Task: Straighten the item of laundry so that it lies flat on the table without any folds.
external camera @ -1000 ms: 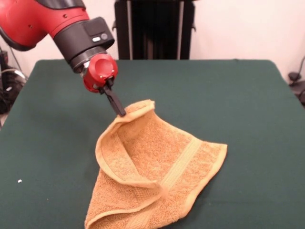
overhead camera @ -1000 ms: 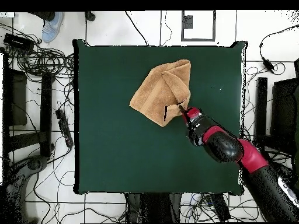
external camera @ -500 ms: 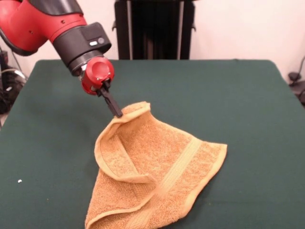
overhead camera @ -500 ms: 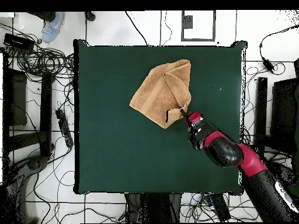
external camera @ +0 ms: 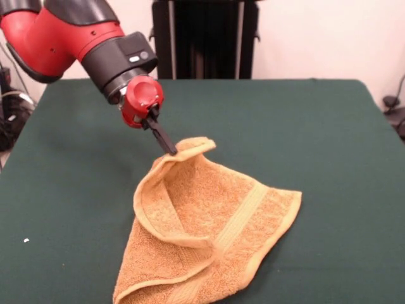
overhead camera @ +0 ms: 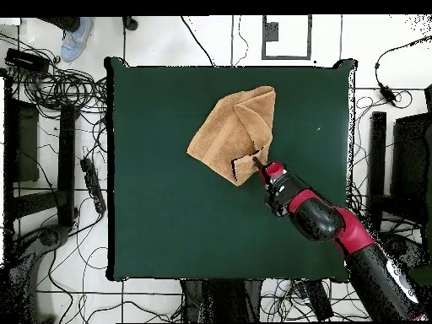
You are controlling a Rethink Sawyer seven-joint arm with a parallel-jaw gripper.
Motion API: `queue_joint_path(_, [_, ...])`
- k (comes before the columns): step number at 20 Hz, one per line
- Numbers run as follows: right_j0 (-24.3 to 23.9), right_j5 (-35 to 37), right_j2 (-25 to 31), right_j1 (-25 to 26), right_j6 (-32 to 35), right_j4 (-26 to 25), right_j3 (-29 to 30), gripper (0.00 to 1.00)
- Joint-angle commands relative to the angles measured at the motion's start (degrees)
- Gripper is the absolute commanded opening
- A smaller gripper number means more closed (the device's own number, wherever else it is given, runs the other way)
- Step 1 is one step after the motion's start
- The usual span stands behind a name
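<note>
The orange-tan towel point(external camera: 209, 228) lies crumpled on the green table point(external camera: 329, 139), one side folded over with a raised curled edge, and a ribbed band runs diagonally across it. My gripper point(external camera: 169, 149) is shut on the towel's far corner and holds it lifted off the cloth. From above, the towel point(overhead camera: 232, 126) sits at the table's upper middle, and the gripper point(overhead camera: 256, 159) pinches its lower right corner, with the red and black arm coming in from the lower right.
Cables and equipment point(overhead camera: 51, 101) lie on the floor around the table point(overhead camera: 169, 219). A shoe point(overhead camera: 76, 35) shows at the overhead view's top left. A small white speck point(external camera: 26, 240) lies on the cloth near the left edge.
In the front view the gripper has moved right with the towel corner after a slight drift left, pulling the lifted edge with it.
</note>
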Motion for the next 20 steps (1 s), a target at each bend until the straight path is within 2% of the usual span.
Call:
queue_joint_path(1, [1.2,9.6,5.7,4.3,-19.2,-1.0,1.2,0.0])
queue_joint_path(7, [1.4,10.2,7.9,5.1,-19.6,-1.9,1.6,0.0])
queue_joint_path(8, [1.2,10.3,8.1,5.5,-19.4,-2.6,1.5,1.0])
queue_joint_path(13, [2.1,12.5,7.7,2.4,-18.7,-2.3,1.3,1.0])
queue_joint_path(20, [2.2,13.0,7.8,1.4,-18.0,-2.7,1.8,1.0])
